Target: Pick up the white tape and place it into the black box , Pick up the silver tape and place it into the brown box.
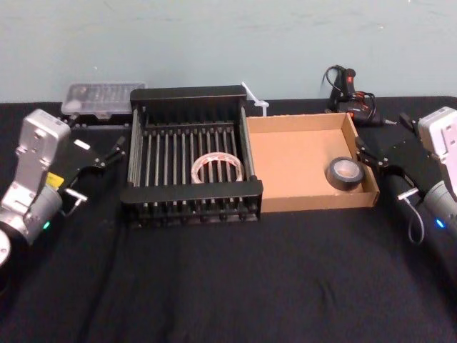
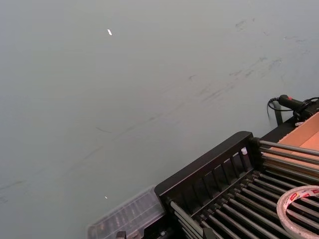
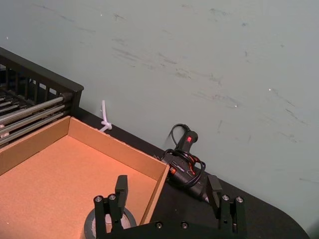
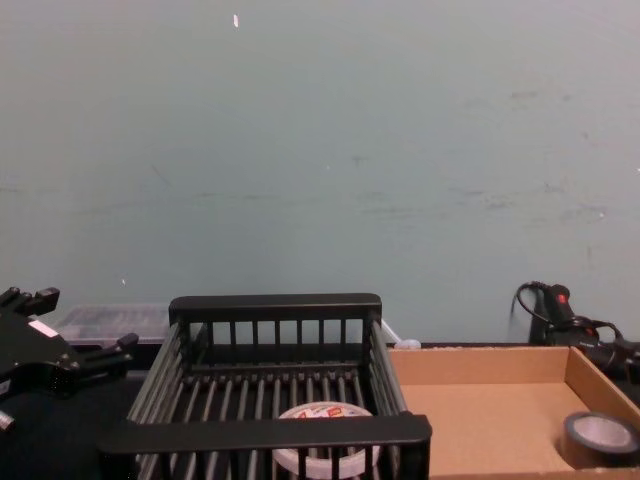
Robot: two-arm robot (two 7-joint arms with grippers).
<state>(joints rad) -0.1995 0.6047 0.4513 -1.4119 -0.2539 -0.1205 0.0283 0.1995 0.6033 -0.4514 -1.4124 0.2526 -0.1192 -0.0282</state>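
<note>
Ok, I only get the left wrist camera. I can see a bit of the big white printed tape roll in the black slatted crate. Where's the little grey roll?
Observer: The small dark grey roll of silver tape lies flat inside the shallow tan cardboard box, in its near right corner.
Operator: Is a claw grabbing it?
Observer: No. The right gripper hangs open at that box's right wall, holding nothing.
Operator: And the other claw?
Observer: The left gripper is open and empty too, left of the black slatted plastic crate.
</note>
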